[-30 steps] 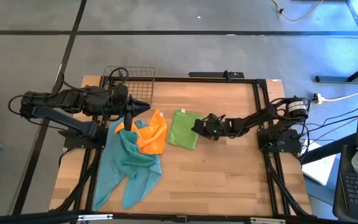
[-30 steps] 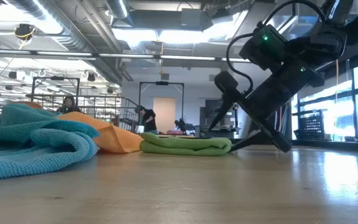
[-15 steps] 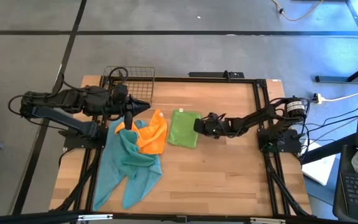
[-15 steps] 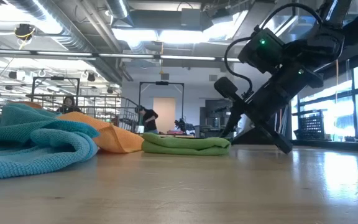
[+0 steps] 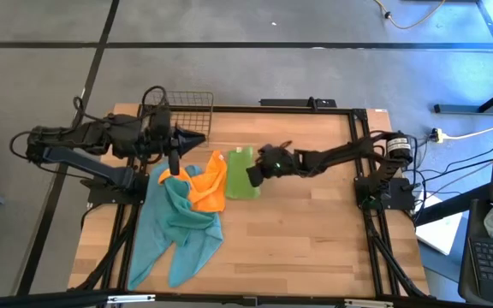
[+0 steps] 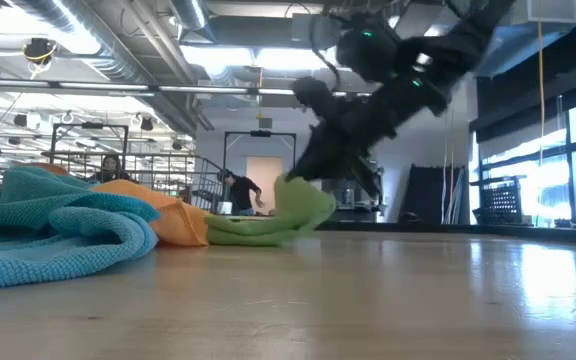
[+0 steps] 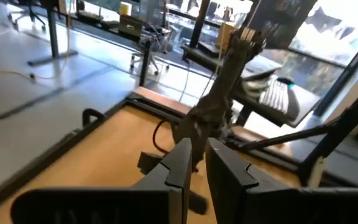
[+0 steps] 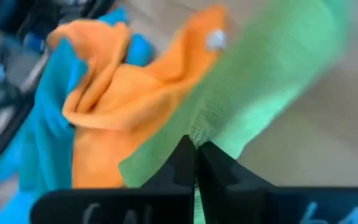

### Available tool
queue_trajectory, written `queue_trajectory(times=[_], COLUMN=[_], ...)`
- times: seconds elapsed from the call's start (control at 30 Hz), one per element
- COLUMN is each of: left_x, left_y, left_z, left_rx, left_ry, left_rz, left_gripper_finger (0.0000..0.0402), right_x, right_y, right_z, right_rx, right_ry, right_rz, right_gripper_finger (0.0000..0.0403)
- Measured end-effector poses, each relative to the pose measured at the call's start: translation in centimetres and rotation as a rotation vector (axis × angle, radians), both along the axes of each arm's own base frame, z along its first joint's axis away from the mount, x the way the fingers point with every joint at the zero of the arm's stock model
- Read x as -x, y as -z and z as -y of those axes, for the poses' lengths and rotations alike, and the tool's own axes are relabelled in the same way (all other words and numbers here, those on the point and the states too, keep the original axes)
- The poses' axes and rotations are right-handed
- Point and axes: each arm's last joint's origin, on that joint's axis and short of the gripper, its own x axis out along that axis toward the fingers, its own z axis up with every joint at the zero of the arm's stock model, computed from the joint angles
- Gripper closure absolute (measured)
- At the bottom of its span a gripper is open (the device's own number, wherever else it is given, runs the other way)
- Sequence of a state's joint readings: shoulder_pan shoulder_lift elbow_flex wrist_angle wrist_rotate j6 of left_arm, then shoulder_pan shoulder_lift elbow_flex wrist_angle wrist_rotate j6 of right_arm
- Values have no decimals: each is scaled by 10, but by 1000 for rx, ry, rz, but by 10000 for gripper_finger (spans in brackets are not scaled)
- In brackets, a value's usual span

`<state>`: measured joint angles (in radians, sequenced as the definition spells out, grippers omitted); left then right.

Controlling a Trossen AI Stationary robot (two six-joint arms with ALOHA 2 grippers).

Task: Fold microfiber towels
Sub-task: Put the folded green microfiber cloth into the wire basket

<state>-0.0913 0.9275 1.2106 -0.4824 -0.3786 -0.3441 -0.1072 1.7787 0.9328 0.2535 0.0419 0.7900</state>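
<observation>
A lime green towel (image 5: 240,181) lies mid-table, its left part on the wood beside an orange towel (image 5: 212,184). The orange one rests partly on a heap of teal towels (image 5: 178,227) at the near left. My right gripper (image 5: 253,174) is shut on the green towel's right side, raised off the table in the low view (image 6: 290,180). My left gripper (image 5: 199,142) waits high over the far left, pointing toward the table's right. Its fingers (image 7: 188,155) stand a narrow gap apart with nothing between them. My right gripper pinches the green towel at its raised right edge (image 8: 199,132) between its two fingers; one layer or several, I cannot tell. The fingers slant down from the table's right. The held part (image 6: 303,200) is lifted and droops over; the left part (image 6: 238,230) stays on the table.
A wire basket (image 5: 178,107) stands at the far left corner, behind my left arm. Bare wood (image 5: 315,239) spreads over the right and near right of the table. In the low view, people (image 6: 238,190) stand in the room beyond.
My right gripper has shut on the green towel's right edge, rolled its wrist, then risen and swung toward the table's left. The towel's right part has been lifted and carried over toward the orange towel, while its left part has stayed on the wood.
</observation>
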Motion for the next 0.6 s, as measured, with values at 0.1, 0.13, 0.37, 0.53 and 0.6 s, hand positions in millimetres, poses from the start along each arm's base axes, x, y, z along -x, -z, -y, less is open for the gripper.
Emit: queue_trajectory(times=[0.1, 0.13, 0.37, 0.53, 0.6], left_x=[1, 2, -10, -22, -26], left_y=[-1, -3, 3, 10, 13], left_z=[-10, -13, -28, -44, -53], left_rx=[-33, -44, -237, -288, -266], left_ry=[10, 24, 202, 309, 335], left_rz=[-26, -36, -146, -174, -186], left_gripper_finger=[360, 360, 339, 300, 282], right_x=[-15, -18, -31, -31, -31], right_y=[-29, -38, -101, -136, -148], right_z=[10, 13, 24, 24, 24], right_rx=[102, 129, 414, 517, 547], right_ry=[-147, -196, -475, -620, -669], right_rz=[-24, -44, -145, -156, -152], right_gripper_finger=[399, 400, 401, 401, 401])
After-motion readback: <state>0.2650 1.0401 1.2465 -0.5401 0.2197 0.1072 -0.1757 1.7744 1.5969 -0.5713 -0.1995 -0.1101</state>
